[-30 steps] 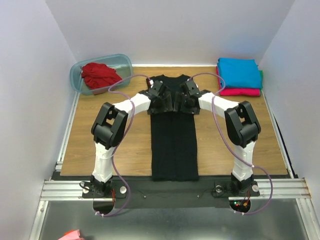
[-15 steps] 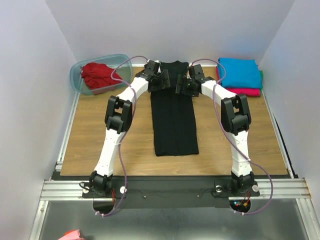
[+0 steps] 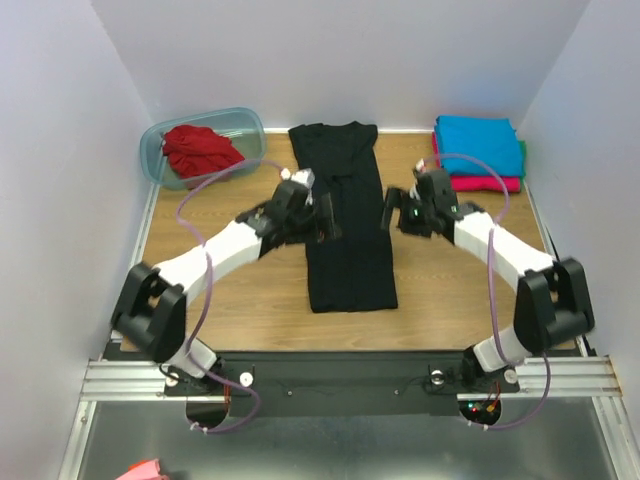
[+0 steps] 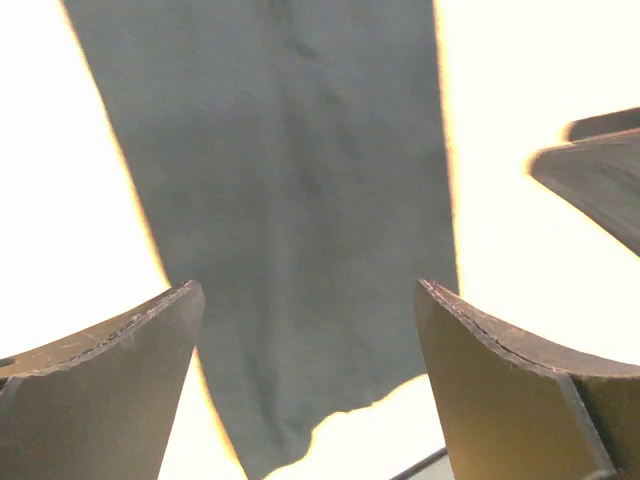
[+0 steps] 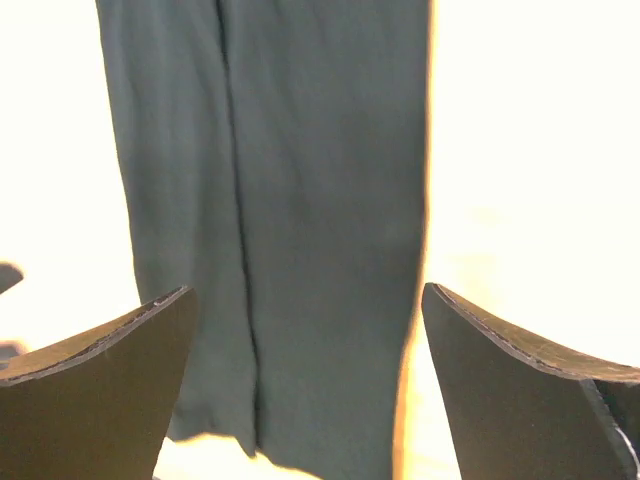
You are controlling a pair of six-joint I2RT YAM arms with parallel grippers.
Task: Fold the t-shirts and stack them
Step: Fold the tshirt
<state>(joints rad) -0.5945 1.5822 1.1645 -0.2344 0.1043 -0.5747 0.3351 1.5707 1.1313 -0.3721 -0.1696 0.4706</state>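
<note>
At far left, red t-shirt [image 3: 200,150] heaped in the tub [image 3: 152,152]. My left claw [image 3: 326,216] hangs over the left edge of the black t-shirt [image 3: 348,255], jaws wide, holding nothing. The shirt lies as a long narrow strip down the table [image 3: 230,300]. My right claw [image 3: 392,211] at its right edge, wide open, empty. Far right: turquoise t-shirt [image 3: 478,140] stacked on magenta t-shirt [image 3: 486,184].

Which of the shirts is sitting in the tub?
The red shirt, bunched up in the tub at far left. The black shirt lies flat mid-table; the blue shirt and pink shirt are stacked far right.
</note>
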